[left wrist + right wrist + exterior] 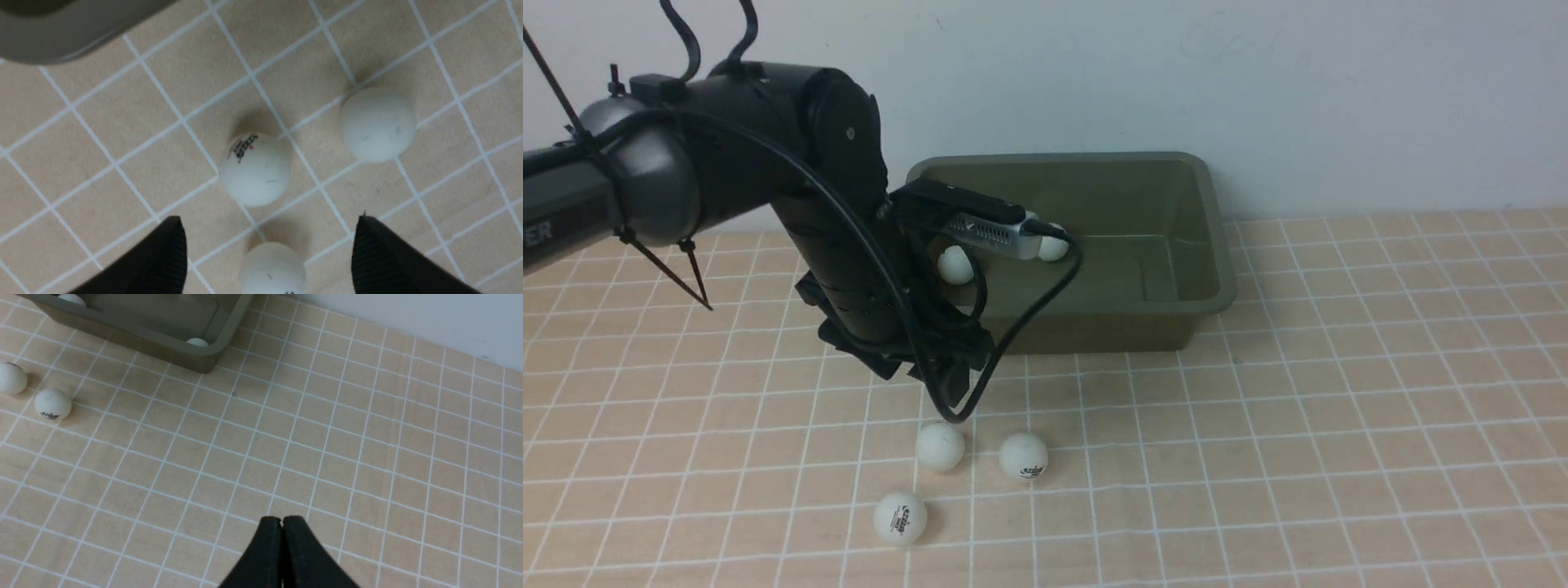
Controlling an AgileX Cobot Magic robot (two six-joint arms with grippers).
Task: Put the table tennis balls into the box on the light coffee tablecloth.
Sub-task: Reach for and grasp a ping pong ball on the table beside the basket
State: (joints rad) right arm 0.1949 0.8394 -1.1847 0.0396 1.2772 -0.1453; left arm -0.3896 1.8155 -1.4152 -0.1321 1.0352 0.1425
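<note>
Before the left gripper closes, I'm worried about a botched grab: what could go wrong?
Three table tennis balls lie close together under the open left gripper, so a finger may knock a neighbour rolling across the tablecloth. The ball between the fingers could also squirt out if pinched off-centre.

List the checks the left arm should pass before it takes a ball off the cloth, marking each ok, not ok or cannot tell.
1. Left gripper open: ok, fingers wide apart.
2. Target ball centred between the fingers: ok.
3. Logo ball and plain ball apart from the target: ok, tablecloth shows between them.
4. Gripper low enough to close on the ball: cannot tell.
5. Box has room: ok, bare floor beside the balls inside.
6. Right gripper out of the way: ok, shut over bare tablecloth.
</note>
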